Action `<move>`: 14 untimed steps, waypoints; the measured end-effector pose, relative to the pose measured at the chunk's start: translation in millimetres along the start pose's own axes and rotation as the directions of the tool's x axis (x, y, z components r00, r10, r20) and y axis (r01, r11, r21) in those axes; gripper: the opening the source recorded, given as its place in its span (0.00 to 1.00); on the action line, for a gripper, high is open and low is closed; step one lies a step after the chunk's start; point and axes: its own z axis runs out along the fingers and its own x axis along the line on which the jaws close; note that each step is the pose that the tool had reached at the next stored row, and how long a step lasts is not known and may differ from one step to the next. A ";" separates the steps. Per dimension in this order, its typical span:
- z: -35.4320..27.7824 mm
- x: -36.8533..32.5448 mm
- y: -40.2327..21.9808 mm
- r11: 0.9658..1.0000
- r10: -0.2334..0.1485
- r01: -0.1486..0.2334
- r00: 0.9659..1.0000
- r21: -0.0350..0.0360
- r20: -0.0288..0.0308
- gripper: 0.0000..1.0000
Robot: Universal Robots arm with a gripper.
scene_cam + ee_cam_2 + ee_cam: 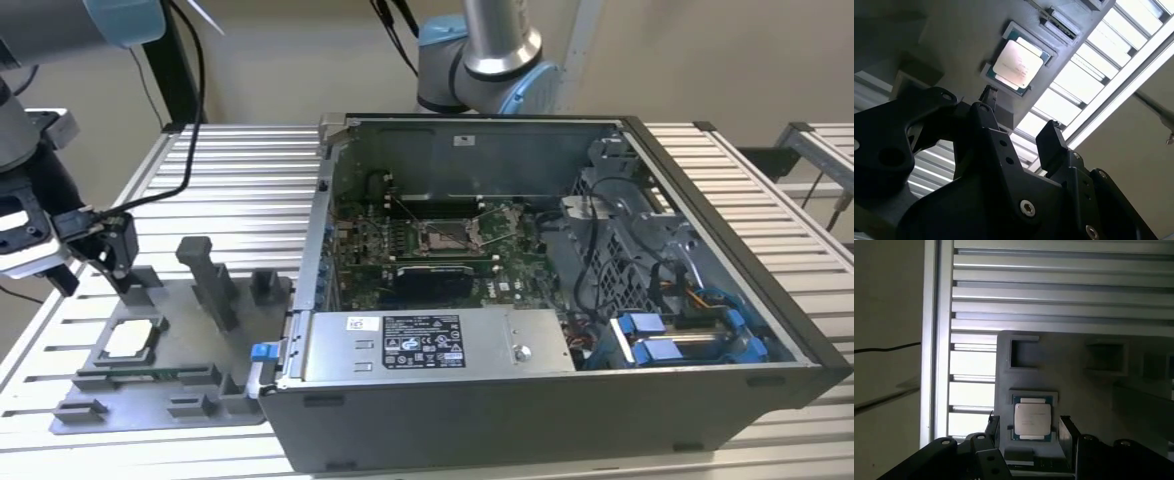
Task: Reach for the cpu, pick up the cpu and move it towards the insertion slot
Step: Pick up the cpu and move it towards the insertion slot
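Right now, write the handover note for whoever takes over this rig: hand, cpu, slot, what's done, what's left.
Hand: open and empty, poised above the cpu, which sits between its fingers only in the first wrist view; no contact visible.
Cpu: flat in its recess on the grey fixture tray, at the exterior view's left.
Insertion slot: on the motherboard inside the open computer case.
Done: the reach, nearly.
Left: grasp, lift, carry towards the slot.
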 end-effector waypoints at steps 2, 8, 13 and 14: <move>0.9 0.0 0.0 1.000 0.000 0.000 1.000 0.000 0.000 1.00; 2.8 0.0 -0.1 1.000 0.000 0.000 1.000 0.000 0.000 1.00; 3.2 0.0 -0.1 1.000 0.000 0.000 1.000 0.000 0.000 1.00; 3.5 0.0 -0.1 1.000 0.000 0.000 1.000 0.000 0.000 1.00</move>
